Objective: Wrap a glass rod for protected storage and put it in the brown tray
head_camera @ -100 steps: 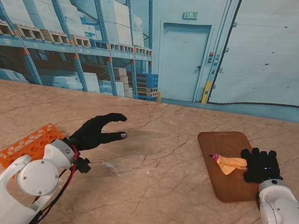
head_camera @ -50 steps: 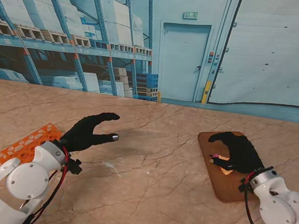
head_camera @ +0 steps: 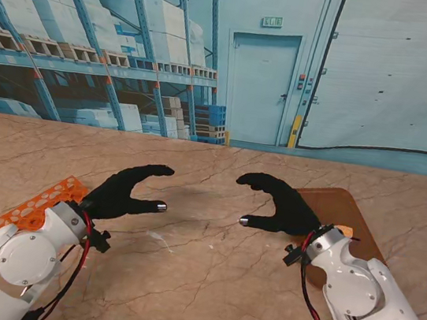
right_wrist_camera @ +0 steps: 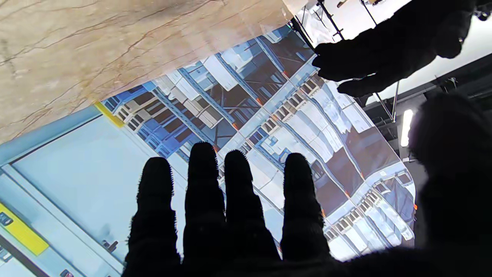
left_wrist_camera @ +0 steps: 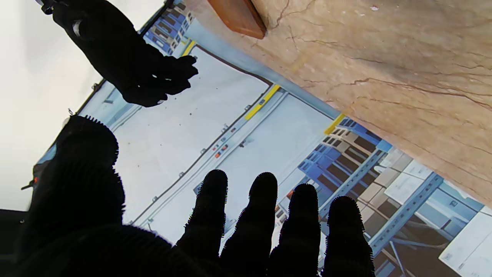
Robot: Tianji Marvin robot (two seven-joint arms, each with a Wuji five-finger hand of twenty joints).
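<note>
The brown tray (head_camera: 341, 205) lies on the right side of the table, partly hidden behind my right arm. Only an orange sliver of the wrapped bundle (head_camera: 344, 229) shows on it beside my right wrist. My right hand (head_camera: 280, 206) hovers left of the tray, open and empty, fingers curved toward the left. My left hand (head_camera: 123, 192) faces it across the table's middle, also open and empty. In the left wrist view I see the right hand (left_wrist_camera: 127, 57) and a tray corner (left_wrist_camera: 238, 15). The right wrist view catches the left hand (right_wrist_camera: 384, 50).
An orange perforated rack (head_camera: 36, 203) lies at the left, close to my left forearm. A small pale fleck (head_camera: 157, 236) sits on the marble between the arms, too small to identify. The table's far edge runs below the warehouse backdrop.
My right hand has come off the bundle in the tray and swung left over the table's middle, fingers apart. The bundle stays in the tray. My left hand drew back slightly toward me.
</note>
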